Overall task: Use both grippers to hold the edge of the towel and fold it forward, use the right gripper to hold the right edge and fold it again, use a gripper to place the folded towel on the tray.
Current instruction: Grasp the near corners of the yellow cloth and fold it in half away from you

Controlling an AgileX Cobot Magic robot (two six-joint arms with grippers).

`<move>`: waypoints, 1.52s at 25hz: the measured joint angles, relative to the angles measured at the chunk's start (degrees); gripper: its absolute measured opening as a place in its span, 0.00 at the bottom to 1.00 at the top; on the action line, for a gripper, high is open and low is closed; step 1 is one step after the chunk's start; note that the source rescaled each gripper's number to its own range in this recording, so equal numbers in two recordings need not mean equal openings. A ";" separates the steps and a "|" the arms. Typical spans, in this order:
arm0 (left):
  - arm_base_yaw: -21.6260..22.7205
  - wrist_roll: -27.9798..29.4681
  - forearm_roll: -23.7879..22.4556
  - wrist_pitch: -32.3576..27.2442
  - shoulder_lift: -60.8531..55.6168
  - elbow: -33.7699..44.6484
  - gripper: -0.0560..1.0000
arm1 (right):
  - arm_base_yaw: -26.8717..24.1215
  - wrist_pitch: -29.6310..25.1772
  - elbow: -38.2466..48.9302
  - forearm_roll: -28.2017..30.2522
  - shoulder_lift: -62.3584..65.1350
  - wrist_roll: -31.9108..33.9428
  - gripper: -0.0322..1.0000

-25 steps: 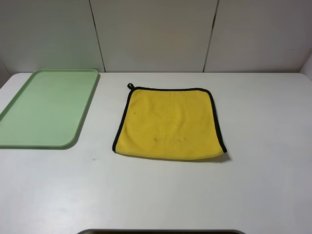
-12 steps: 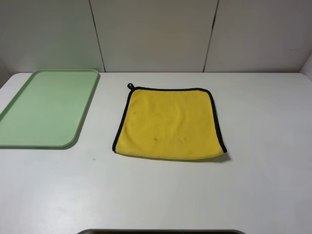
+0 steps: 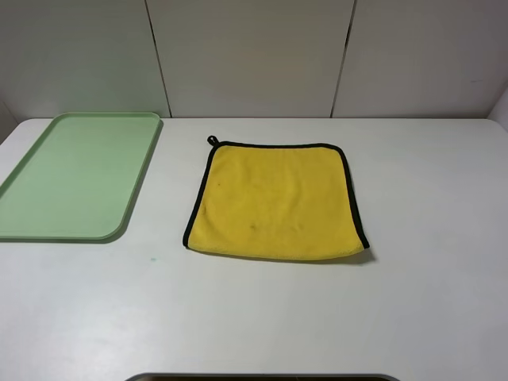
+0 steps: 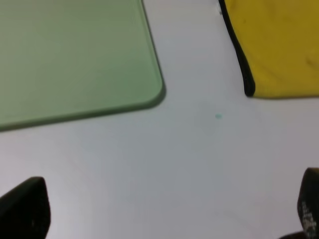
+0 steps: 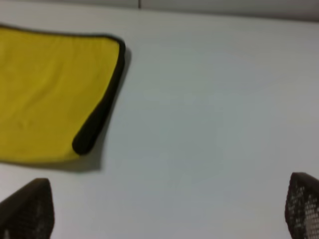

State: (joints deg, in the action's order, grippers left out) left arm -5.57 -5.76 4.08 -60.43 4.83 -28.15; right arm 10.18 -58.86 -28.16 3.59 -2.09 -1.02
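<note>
Little of the robot shows. Of the left gripper (image 4: pixel 164 209) only two fingertips enter its wrist view. Both are black to very dark brown, matt, with blunt, rounded outlines. One fingertip (image 4: pixel 24 206) is a plain dark wedge with a softly curved edge. The other (image 4: pixel 310 201) carries faint pale speckles on its inner face. The right gripper (image 5: pixel 164 211) looks much the same in its own wrist view, with two dark, blunt fingertips (image 5: pixel 27 211). Their faces bear a fine grid of small pale dots, like a textured grip pad, clearest on the one nearer the bare desk. All four tips are blurred, so finer detail cannot be told.
</note>
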 joint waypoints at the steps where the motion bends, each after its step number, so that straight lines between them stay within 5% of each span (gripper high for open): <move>1: -0.49 -0.26 0.00 0.00 1.37 0.00 1.00 | 0.00 0.00 0.00 -0.06 -1.48 -0.22 1.00; 13: -3.11 -7.52 0.00 0.05 14.53 -0.06 1.00 | 0.18 2.95 -1.35 -4.14 -17.79 -10.71 1.00; 24: -13.55 -15.77 -0.14 6.36 14.60 -0.75 1.00 | 9.63 9.85 -2.00 -7.96 -25.96 -25.04 1.00; 38: -19.22 -20.06 -3.43 12.02 28.08 -1.03 1.00 | 12.88 14.83 -2.00 -7.97 -40.58 -54.18 1.00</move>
State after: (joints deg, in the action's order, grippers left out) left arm -24.80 -25.82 0.65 -48.40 32.91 -29.18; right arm 23.06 -44.03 -30.16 -4.38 -42.67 -55.19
